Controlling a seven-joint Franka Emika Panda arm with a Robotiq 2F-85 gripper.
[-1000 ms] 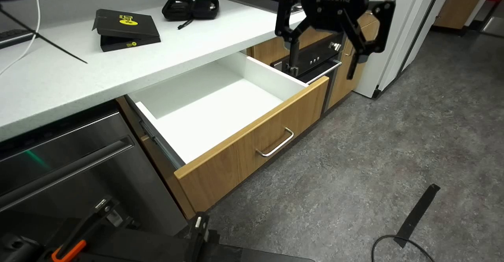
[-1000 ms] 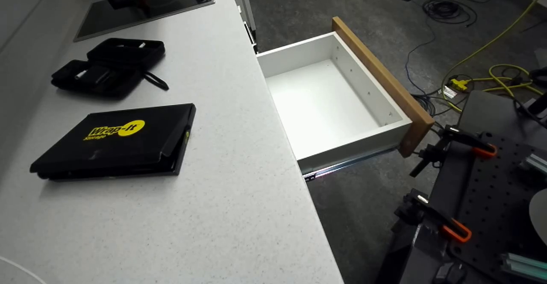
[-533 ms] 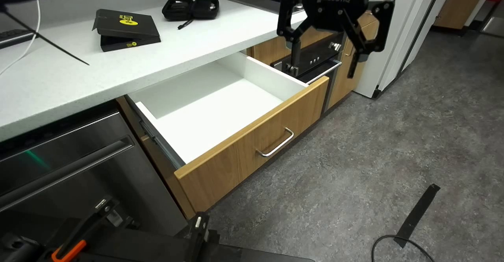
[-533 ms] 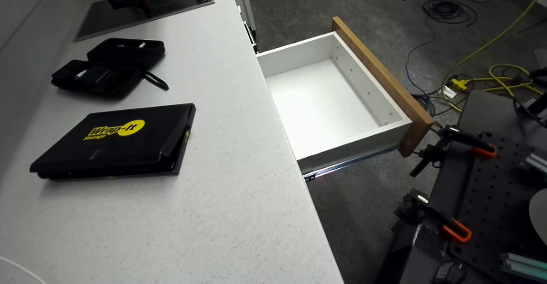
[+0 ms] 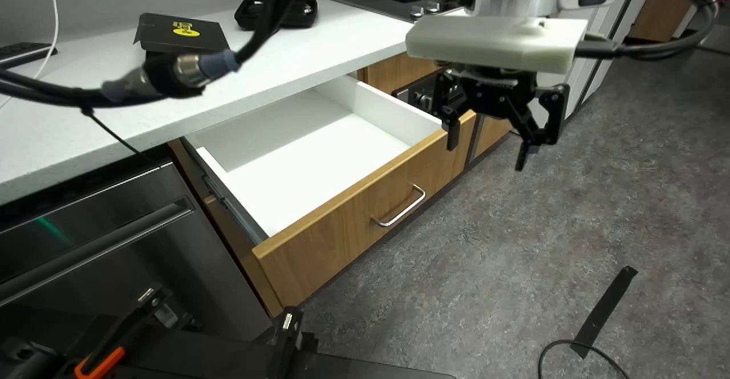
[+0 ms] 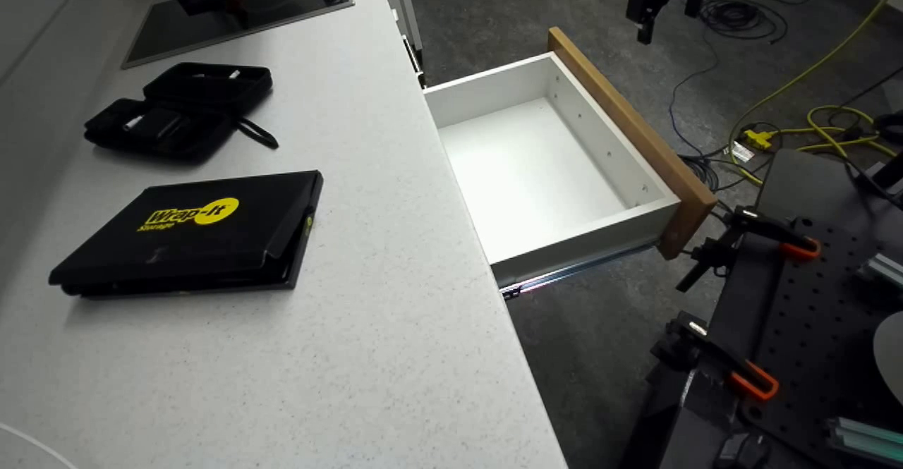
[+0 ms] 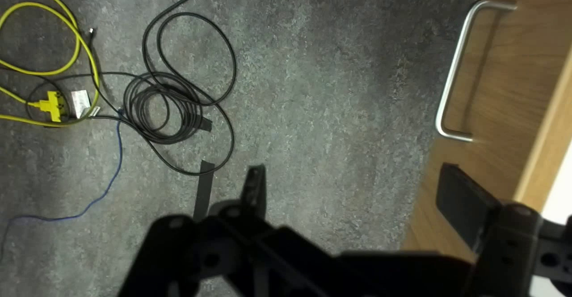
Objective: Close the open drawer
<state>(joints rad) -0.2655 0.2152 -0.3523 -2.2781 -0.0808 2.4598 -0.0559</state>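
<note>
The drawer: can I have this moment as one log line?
drawer: open | hand: open, nothing held | handle: not gripped | closing: not yet done

Mottled grey floor (image 5: 570, 214), speckled white countertop (image 6: 395, 278) with 1 black cooktop (image 6: 240, 14) against a pale wall (image 5: 114, 5).

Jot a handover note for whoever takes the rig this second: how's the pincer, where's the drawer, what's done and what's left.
Pincer: open, holding nothing; an exterior view shows it apart from the drawer.
Drawer: pulled out from under the counter; its handle is ungripped.
Done: drawer not yet closed.
Left: push the front in until the drawer shuts; gripping the handle is probably unnecessary.
</note>
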